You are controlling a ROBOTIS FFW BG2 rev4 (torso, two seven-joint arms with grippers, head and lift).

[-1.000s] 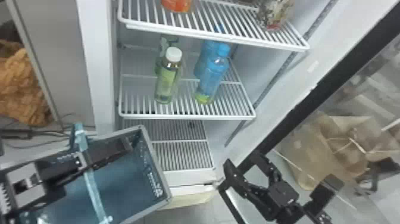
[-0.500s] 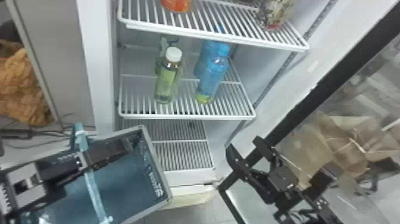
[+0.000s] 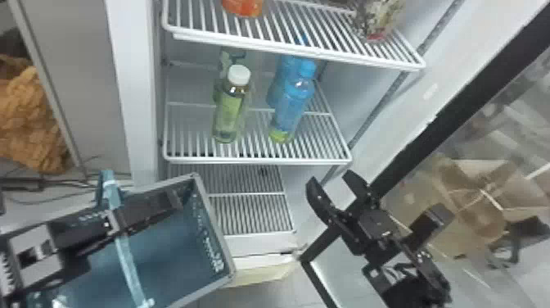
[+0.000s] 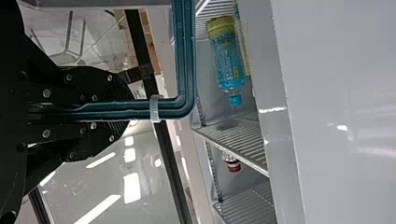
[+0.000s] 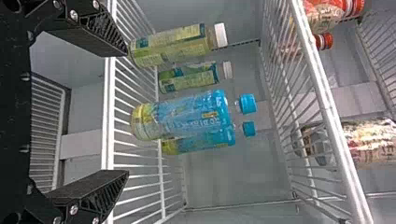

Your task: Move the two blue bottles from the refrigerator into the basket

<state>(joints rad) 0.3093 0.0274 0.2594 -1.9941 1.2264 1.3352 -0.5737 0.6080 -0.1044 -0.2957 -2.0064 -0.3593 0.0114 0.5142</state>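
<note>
Right pincer (image 3: 330, 178) wide, near shelf (image 3: 258, 160) bearing two upright blue bottles (image 3: 291, 106); left pincer (image 3: 176, 200) clamped on basket handle (image 3: 127, 262).

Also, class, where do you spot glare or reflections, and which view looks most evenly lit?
Left wrist view: bright streaks, probably reflected lamps, beside the dark door frame, and small glints on the pale panel; head view: small glints near the front green bottle's neck; right wrist view: most even, soft light over the nearer blue bottle.
</note>
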